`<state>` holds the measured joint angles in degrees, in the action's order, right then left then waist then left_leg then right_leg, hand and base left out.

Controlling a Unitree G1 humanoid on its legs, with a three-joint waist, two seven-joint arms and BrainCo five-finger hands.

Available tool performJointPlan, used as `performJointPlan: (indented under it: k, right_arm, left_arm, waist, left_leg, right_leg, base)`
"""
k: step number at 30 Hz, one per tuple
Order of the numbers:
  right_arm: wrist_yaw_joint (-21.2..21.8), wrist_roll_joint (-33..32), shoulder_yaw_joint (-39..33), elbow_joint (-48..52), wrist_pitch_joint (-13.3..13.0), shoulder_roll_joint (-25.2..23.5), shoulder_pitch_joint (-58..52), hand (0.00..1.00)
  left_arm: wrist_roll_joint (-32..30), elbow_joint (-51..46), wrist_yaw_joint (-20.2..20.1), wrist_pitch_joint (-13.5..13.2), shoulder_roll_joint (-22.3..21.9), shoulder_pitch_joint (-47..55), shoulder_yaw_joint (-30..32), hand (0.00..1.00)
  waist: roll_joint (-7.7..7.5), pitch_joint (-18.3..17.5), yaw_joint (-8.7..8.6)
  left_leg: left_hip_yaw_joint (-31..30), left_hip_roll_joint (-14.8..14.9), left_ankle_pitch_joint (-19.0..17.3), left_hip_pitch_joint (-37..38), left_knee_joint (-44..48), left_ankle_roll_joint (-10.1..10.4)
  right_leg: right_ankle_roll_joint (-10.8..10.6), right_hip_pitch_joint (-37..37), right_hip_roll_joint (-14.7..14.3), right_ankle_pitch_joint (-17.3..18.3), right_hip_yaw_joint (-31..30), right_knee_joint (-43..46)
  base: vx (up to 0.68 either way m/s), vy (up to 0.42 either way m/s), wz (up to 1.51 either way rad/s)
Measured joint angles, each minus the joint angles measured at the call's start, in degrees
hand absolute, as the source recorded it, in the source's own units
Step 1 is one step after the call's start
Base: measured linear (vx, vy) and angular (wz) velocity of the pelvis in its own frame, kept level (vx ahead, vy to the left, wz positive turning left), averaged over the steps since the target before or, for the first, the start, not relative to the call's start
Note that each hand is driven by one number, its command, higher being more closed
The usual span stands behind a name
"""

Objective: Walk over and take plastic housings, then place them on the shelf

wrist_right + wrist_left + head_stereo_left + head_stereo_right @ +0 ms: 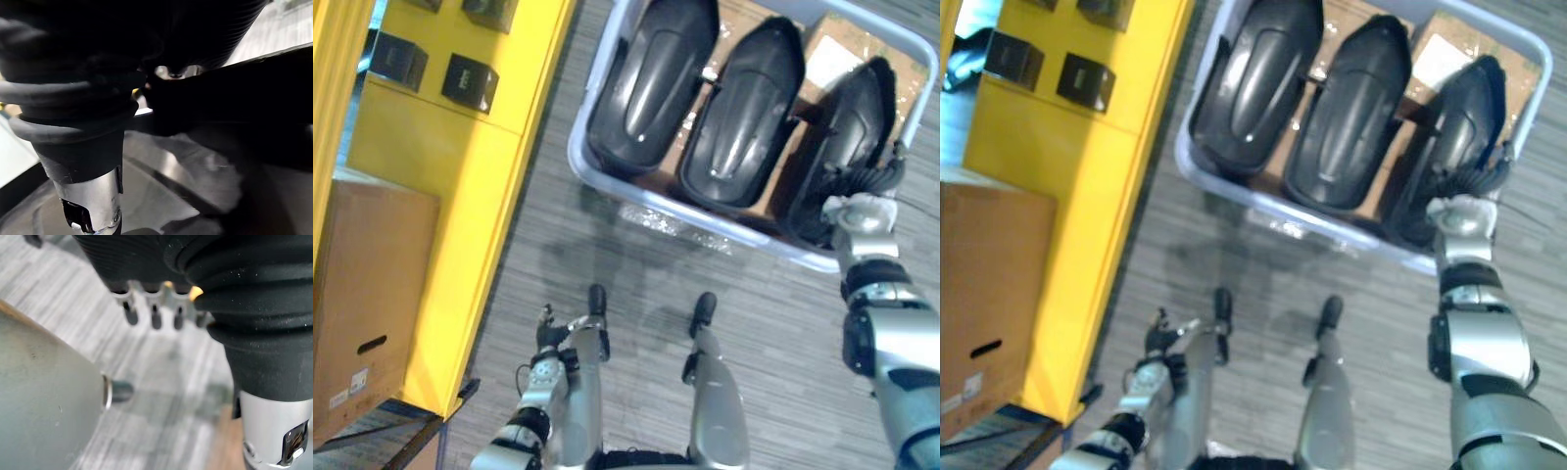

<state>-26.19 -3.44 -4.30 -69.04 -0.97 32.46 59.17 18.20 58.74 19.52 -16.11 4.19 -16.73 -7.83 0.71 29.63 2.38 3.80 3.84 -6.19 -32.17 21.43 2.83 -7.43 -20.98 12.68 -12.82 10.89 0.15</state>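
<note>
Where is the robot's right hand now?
The right hand is on the right side of the left eye view, at the near end of the rightmost black housing in the grey bin.

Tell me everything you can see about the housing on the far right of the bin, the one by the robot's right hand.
The rightmost housing is a glossy black plastic shell, long and rounded, with a raised ridge down its middle. It sits lengthwise in the pale bin, last in the row beside the middle housing, with cardboard beneath. The right hand is at its near end; whether it grips cannot be told.
</note>
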Motion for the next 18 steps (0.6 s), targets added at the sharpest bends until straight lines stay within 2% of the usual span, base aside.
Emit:
performJointPlan:
  k: [1, 4, 8, 14, 18]
  right_arm:
    - [-0.1, 1.0, 0.0, -0.4, 0.1, -0.5, 0.0, 1.00]
    - [-0.1, 2.1, 0.0, -1.3, 0.1, -0.9, 0.1, 1.00]
    - [0.1, 3.8, -0.2, -3.6, 0.1, -0.8, 1.0, 1.00]
    - [1.7, 8.9, -1.7, -6.0, 0.1, 0.5, 1.1, 1.00]
    - [3.2, 12.5, -4.1, -9.0, 0.5, 0.7, -1.0, 1.00]
  left_arm:
    - [0.1, 0.4, 0.0, 0.0, 0.0, -0.2, -0.2, 0.00]
    - [1.6, 2.4, 0.0, 0.1, -0.2, -1.0, -0.8, 0.00]
    - [1.7, 3.2, -0.2, 0.1, -0.1, -1.2, -2.5, 0.00]
    - [1.6, 3.2, -1.5, 0.4, -0.1, -1.2, -2.6, 0.00]
    - [1.5, 3.2, -2.5, 1.7, -0.3, -0.4, -4.7, 0.00]
  waist:
    - [0.10, -0.1, -0.03]
    - [0.56, -1.1, -0.07]
    - [0.71, -2.0, -0.17]
    - [0.71, -2.1, -0.31]
    - [0.93, -4.6, -0.06]
  left_leg:
    - [0.0, 0.1, 0.1, -0.1, 0.0, 0.0]
    - [0.0, 0.5, 0.2, -1.1, 0.1, 0.3]
    - [-0.1, 1.3, 1.0, -1.4, 0.0, 1.1]
    - [-0.4, 1.6, 3.0, -0.9, -2.3, 1.8]
    - [-1.5, 1.5, 4.5, -0.6, -4.6, 2.4]
  right_leg:
    - [0.0, -0.1, -0.1, 0.0, 0.0, 0.0]
    - [0.5, -1.1, -0.5, 0.4, 0.0, 0.3]
    - [2.6, -1.5, -1.3, 1.8, 0.2, 0.3]
    - [2.7, -1.8, -1.7, 2.6, 0.6, 0.3]
    - [2.1, -1.8, -1.9, 3.1, 2.0, 0.3]
  base:
    - [-0.07, -0.015, -0.04]
    - [-0.07, -0.026, -0.04]
    - [-0.05, -0.068, -0.04]
    - [-0.04, -0.076, 0.03]
    - [-0.02, -0.060, 0.14]
